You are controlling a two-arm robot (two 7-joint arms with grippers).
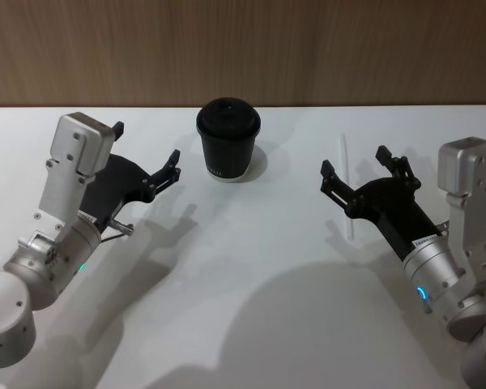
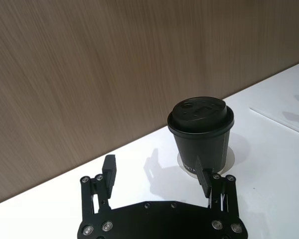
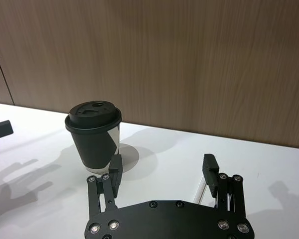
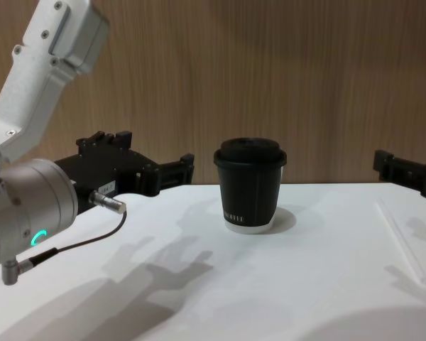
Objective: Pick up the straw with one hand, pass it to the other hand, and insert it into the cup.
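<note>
The black lidded cup (image 1: 228, 139) stands upright at the back centre of the white table. To its right the thin white straw (image 1: 347, 190) lies flat on the table, pointing away from me. My right gripper (image 1: 354, 160) hovers open just above the straw's middle, a finger on each side, and hides part of it. In the right wrist view the straw (image 3: 201, 188) shows beside one finger, with the cup (image 3: 93, 134) beyond. My left gripper (image 1: 146, 144) is open and holds nothing, left of the cup. From the chest, the straw (image 4: 401, 238) rests low at the right and the cup (image 4: 250, 186) stands in the centre.
A wood-panelled wall (image 1: 243, 49) runs along the table's far edge, just behind the cup. Bare white tabletop (image 1: 243, 308) spreads between my two arms and toward me.
</note>
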